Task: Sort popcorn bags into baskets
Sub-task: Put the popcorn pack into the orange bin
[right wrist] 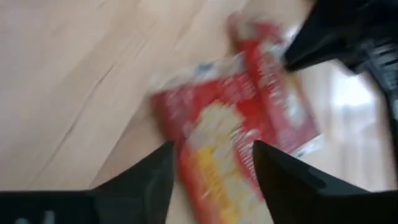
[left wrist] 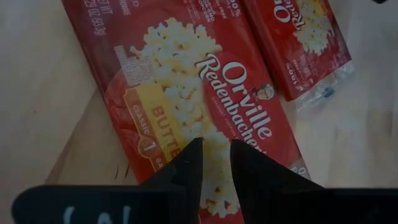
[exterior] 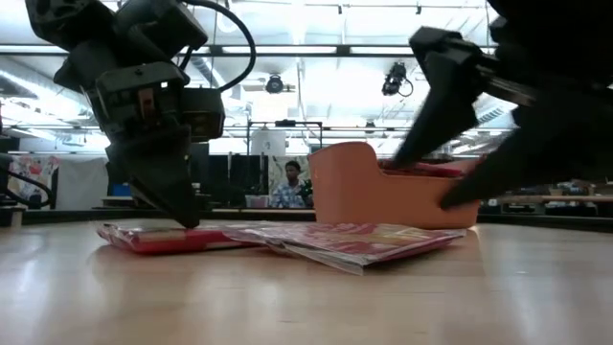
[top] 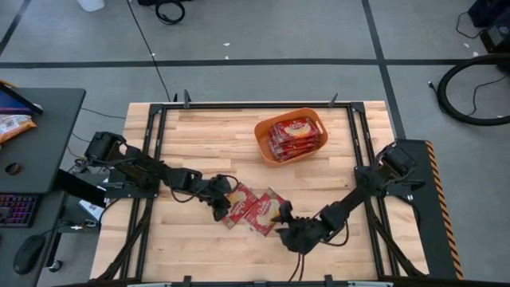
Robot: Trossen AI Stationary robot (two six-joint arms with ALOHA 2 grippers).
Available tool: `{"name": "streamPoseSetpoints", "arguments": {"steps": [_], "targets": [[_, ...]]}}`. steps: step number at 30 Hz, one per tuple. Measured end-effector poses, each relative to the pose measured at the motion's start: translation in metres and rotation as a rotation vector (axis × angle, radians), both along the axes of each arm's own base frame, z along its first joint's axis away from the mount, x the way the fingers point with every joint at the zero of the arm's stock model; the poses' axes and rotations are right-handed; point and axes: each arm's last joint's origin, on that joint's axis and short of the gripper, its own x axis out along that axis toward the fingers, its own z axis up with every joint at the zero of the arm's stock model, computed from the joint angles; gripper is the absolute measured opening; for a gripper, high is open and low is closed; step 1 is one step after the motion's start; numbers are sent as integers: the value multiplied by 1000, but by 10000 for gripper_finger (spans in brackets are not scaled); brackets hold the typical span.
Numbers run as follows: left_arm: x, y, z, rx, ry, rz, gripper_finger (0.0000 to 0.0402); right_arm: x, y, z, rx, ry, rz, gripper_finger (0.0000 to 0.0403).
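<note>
Two red popcorn bags lie flat and side by side on the wooden table, the left bag and the right bag. My left gripper points steeply down at the left bag's printed face, its fingers a narrow gap apart. My right gripper hangs wide open just above the right bag's near end, clear of it. The orange basket stands at the far right with more red bags lying in it. My left gripper comes slanting down from the table's left at the left bag's top face. In the low view its fingertips stand right at the bag's surface, but I cannot tell whether they touch it. Nothing sits between the fingers.
Black frame rails run along the table's left, right and far sides. A dark desk with a keyboard stands left of the table. In the low view a person shows far off in the room behind.
</note>
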Motion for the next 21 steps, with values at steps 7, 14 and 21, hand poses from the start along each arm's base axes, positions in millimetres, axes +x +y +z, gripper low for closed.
{"name": "streamPoseSetpoints", "arguments": {"steps": [7,14,21], "targets": [[0,1,0,22,-6,21,87,3,-7,2,46,138,-61,229],[0,1,0,22,-7,27,87,10,-18,2,45,161,-62,196],[0,1,0,14,-7,37,87,9,-21,-2,9,176,-16,190]]}}
